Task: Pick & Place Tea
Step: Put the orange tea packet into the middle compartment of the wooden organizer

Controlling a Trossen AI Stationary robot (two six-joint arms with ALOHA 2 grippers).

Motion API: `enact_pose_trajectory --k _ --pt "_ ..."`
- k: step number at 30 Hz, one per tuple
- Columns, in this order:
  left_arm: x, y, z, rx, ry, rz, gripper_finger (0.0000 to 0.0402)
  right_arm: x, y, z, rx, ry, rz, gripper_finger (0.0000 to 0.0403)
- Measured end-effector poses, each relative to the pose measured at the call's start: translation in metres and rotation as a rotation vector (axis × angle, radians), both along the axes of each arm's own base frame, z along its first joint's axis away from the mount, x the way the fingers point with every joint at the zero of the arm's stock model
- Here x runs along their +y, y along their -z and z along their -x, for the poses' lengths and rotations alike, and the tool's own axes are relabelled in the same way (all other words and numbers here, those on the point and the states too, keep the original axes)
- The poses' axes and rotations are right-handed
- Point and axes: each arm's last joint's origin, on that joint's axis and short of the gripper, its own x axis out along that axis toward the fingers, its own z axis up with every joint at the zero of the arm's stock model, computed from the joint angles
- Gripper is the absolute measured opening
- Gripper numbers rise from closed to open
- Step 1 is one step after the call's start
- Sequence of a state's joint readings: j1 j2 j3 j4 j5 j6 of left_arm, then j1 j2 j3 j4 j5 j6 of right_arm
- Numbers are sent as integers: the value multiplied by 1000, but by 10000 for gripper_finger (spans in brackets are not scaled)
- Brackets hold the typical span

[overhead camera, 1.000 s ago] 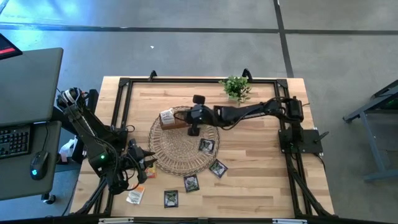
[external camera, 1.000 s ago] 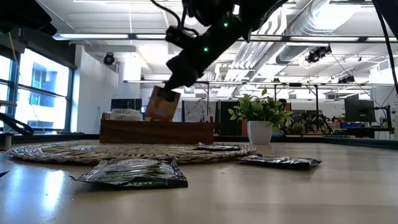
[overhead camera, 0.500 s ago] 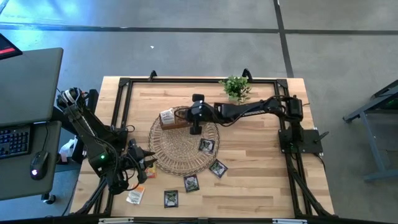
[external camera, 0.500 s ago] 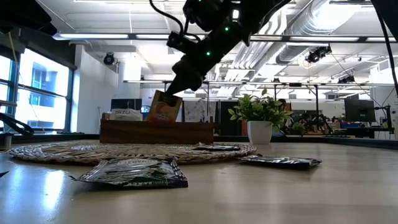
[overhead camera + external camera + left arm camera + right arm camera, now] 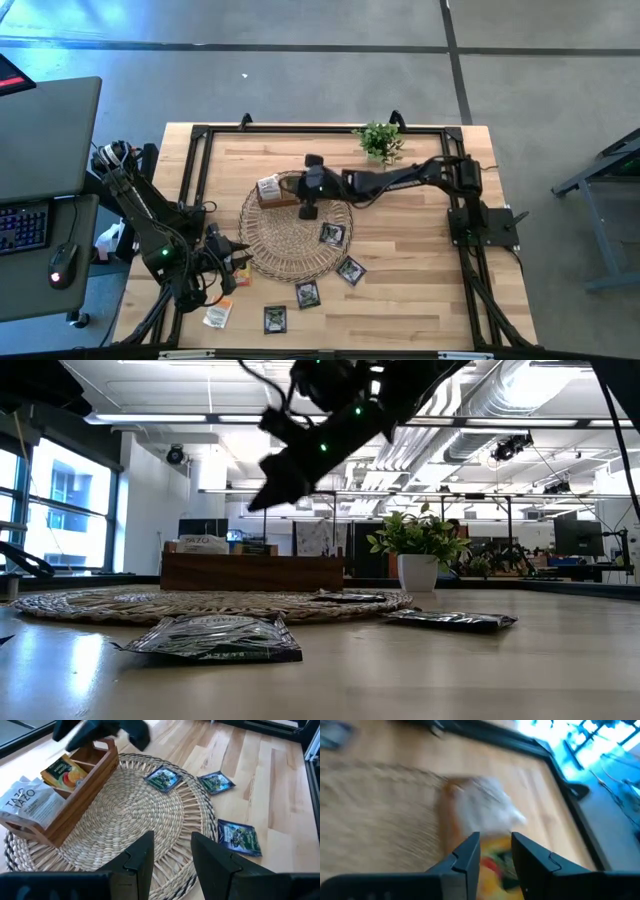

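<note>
An orange tea packet [image 5: 65,770] stands tilted in a compartment of the brown wooden tray [image 5: 283,192], next to white packets [image 5: 25,802]. My right gripper [image 5: 293,187] hangs open just above that tray, and the orange packet [image 5: 495,865] shows below its fingers. The tray sits on the round woven mat [image 5: 295,240]. Dark tea packets lie flat: one on the mat [image 5: 332,234], others on the table [image 5: 350,270] [image 5: 307,294] [image 5: 274,319]. At the table's near left, my left gripper [image 5: 172,850] waits open, holding nothing.
A small potted plant [image 5: 380,140] stands at the far edge, right of the tray. A white-and-orange packet [image 5: 217,315] lies near the front left corner. A black frame [image 5: 200,180] runs along the table's edges. Bare wood shows to the right of the mat.
My right gripper has carried the orange packet down toward the tray, tipped a little, opened and let go. The packet has dropped into the tray, and in the low view the tray's wall hides it.
</note>
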State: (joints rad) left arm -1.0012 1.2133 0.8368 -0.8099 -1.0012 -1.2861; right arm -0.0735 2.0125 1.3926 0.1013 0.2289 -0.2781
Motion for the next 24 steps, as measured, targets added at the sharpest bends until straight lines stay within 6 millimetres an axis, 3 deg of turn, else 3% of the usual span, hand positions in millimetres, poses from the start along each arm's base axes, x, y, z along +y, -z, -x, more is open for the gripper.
enact_pose_trajectory --k 7,14,19,24 --pt "-1 1 0 42 20 29 129 68 -5 -3 -61 -119 -15 114" --pt "0 0 0 -6 -3 -2 129 129 -5 4 -119 -149 -212 114" --pt "0 0 0 10 5 8 129 160 -3 12 -103 -160 -261 114" --pt "-3 3 2 124 60 82 129 179 -3 18 -91 -217 -239 114"
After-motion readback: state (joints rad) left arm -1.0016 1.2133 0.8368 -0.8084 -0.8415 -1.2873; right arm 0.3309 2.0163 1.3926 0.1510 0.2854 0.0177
